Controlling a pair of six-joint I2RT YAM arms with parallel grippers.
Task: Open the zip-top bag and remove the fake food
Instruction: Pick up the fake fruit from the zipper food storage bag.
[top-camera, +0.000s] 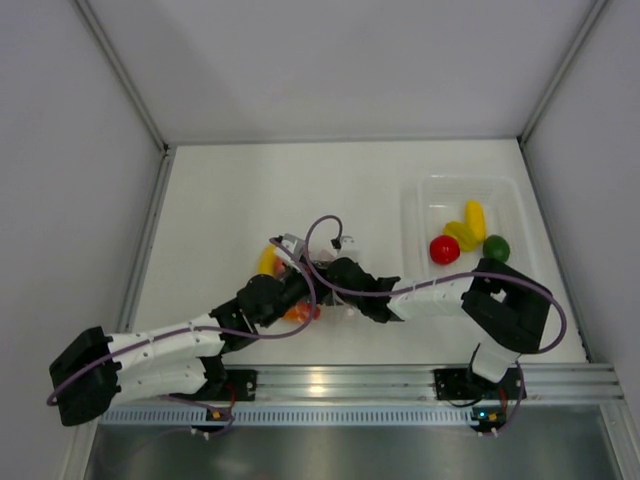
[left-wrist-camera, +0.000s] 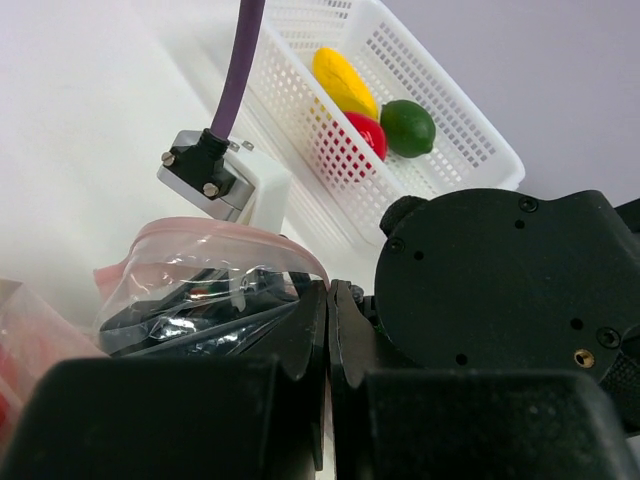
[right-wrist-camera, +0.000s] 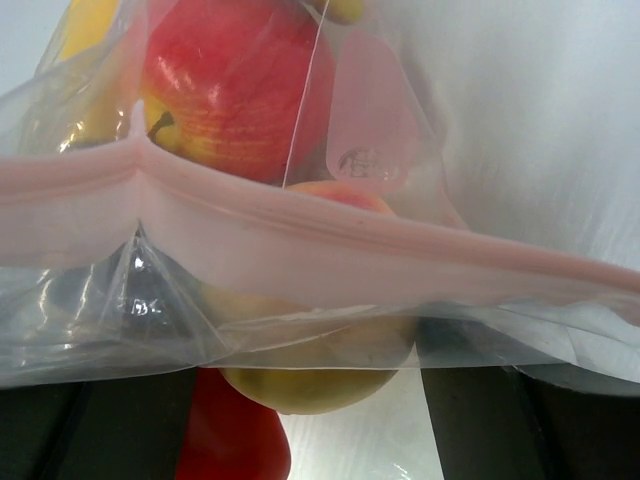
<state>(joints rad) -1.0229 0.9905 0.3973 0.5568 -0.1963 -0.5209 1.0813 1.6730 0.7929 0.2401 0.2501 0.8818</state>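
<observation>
The zip-top bag (top-camera: 288, 272) lies mid-table between both arms, with a yellow piece (top-camera: 267, 262) and an orange piece (top-camera: 297, 312) showing in it. My left gripper (left-wrist-camera: 328, 290) is shut, and the bag's pink zip strip (left-wrist-camera: 220, 232) runs into its tips. My right gripper (right-wrist-camera: 305, 400) is open, fingers wide apart under the bag's film. In the right wrist view the zip strip (right-wrist-camera: 300, 235) crosses in front of a red apple (right-wrist-camera: 230, 80), a yellow-peach fruit (right-wrist-camera: 320, 360) and a red piece (right-wrist-camera: 235, 440). Dark right-gripper parts show through the bag (left-wrist-camera: 200, 310).
A white tray (top-camera: 505, 190) at the right holds a yellow banana (top-camera: 474, 218), a red tomato (top-camera: 444, 249) and a green lime (top-camera: 496, 248). The left wrist view shows it as a mesh basket (left-wrist-camera: 480, 150). A purple cable loops over the bag (top-camera: 322, 222).
</observation>
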